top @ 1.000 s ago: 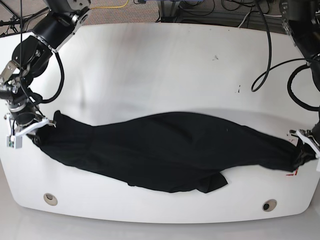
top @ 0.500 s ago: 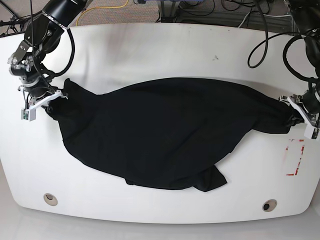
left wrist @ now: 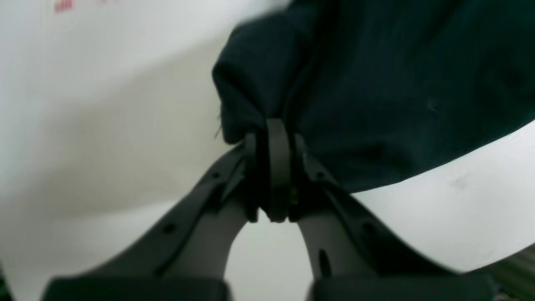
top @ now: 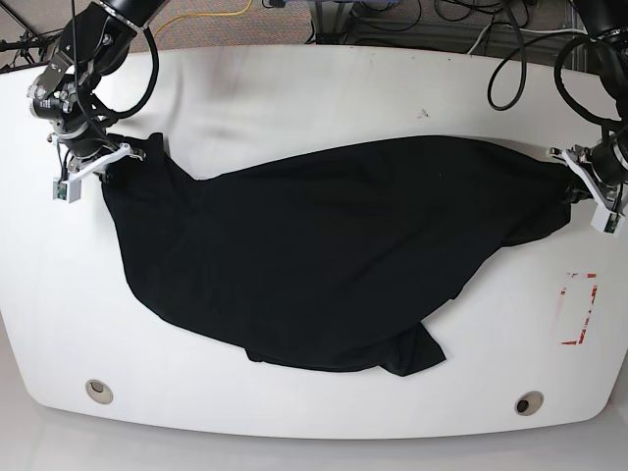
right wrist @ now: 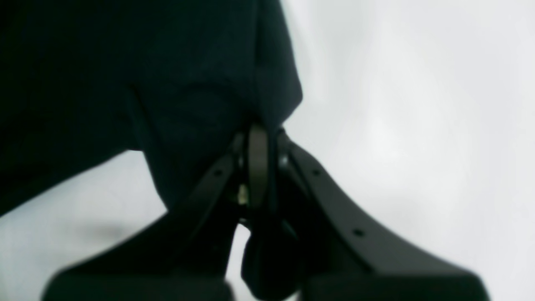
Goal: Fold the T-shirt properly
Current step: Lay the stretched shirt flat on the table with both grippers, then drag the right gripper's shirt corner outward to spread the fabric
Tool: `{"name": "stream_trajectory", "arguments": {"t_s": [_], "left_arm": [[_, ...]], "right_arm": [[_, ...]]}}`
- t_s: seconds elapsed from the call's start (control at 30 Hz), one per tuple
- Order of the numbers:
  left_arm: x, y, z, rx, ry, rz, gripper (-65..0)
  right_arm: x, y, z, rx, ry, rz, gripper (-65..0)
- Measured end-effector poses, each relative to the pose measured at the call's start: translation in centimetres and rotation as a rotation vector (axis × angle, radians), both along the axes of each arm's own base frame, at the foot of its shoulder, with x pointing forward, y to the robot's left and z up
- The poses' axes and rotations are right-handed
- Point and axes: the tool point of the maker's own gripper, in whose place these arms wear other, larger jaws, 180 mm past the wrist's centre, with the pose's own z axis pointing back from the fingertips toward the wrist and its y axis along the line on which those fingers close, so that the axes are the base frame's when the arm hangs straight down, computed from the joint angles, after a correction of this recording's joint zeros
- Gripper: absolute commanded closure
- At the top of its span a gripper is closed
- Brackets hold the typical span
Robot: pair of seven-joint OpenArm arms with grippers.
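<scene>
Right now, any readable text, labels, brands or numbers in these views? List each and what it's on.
None readable.
Red marking on the white table, near its right edge in the base view: a red outline, too small to tell if it holds letters.
The same marking in the left wrist view: blurred, unreadable.
T-shirt: plain black, no print or tag visible.
Small white tags by each wrist: no legible text.

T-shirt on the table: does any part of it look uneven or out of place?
Yes. The T-shirt is stretched between both grippers but not flat: its near edge sags unevenly, and one flap at the front lies folded over and crumpled.
</scene>
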Motion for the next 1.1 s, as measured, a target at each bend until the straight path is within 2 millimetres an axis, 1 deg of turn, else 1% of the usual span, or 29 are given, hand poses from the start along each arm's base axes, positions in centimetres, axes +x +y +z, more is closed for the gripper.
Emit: {"name": "stream_trajectory", "arguments": {"t_s": [0.13, 0.2, 0.33, 0.4, 0.53, 0.73, 0.83, 0.9, 1.0, 1.03, 1.07, 1.1], "left_arm": [[-1.0, 0.8, -0.9, 0.051, 0.033, 0.012, 0.0], [-1.8, 1.0, -1.6, 0.062, 0.063, 0.014, 0.0], [-3.5, 1.8, -2.6, 0.082, 0.111, 0.031, 0.0], [-4.1, 2.4, -2.5, 0.082, 0.112, 0.051, 0.0], [-4.9, 3.8, -2.3, 0.105, 0.118, 0.089, 0.0], [-5.6, 3.7, -2.7, 0.095, 0.134, 0.087, 0.0], [-6.2, 4.2, -2.8, 0.101, 0.144, 0.105, 0.0], [-6.4, 4.6, -2.7, 0.112, 0.149, 0.117, 0.0], [-6.3, 4.8, -2.5, 0.113, 0.143, 0.121, 0.0], [-6.2, 4.8, -2.4, 0.109, 0.134, 0.123, 0.0], [-6.1, 4.9, -2.2, 0.103, 0.124, 0.130, 0.0], [-6.2, 5.1, -2.0, 0.102, 0.119, 0.137, 0.0]], "right_arm": [[-0.8, 0.9, -0.5, 0.016, 0.010, 0.001, -1.3], [-1.4, 1.4, -0.7, 0.020, 0.016, 0.010, -1.3], [-2.6, 1.3, -1.1, 0.017, 0.041, 0.009, -1.3], [-3.2, 1.1, -1.5, 0.003, 0.064, 0.006, -1.3], [-3.6, 1.1, -1.8, 0.004, 0.076, 0.006, -1.3], [-4.7, 2.3, -2.7, 0.042, 0.097, 0.004, -1.7], [-5.3, 2.4, -3.1, 0.043, 0.116, 0.004, -3.2], [-5.5, 2.4, -3.2, 0.040, 0.126, 0.006, -7.3], [-5.2, 2.8, -3.2, 0.041, 0.123, 0.022, -22.0], [-5.3, 3.1, -3.2, 0.042, 0.126, 0.029, -28.5], [-5.3, 3.4, -3.0, 0.041, 0.119, 0.035, -33.5], [-5.2, 3.5, -2.8, 0.041, 0.111, 0.038, -40.7]]}}
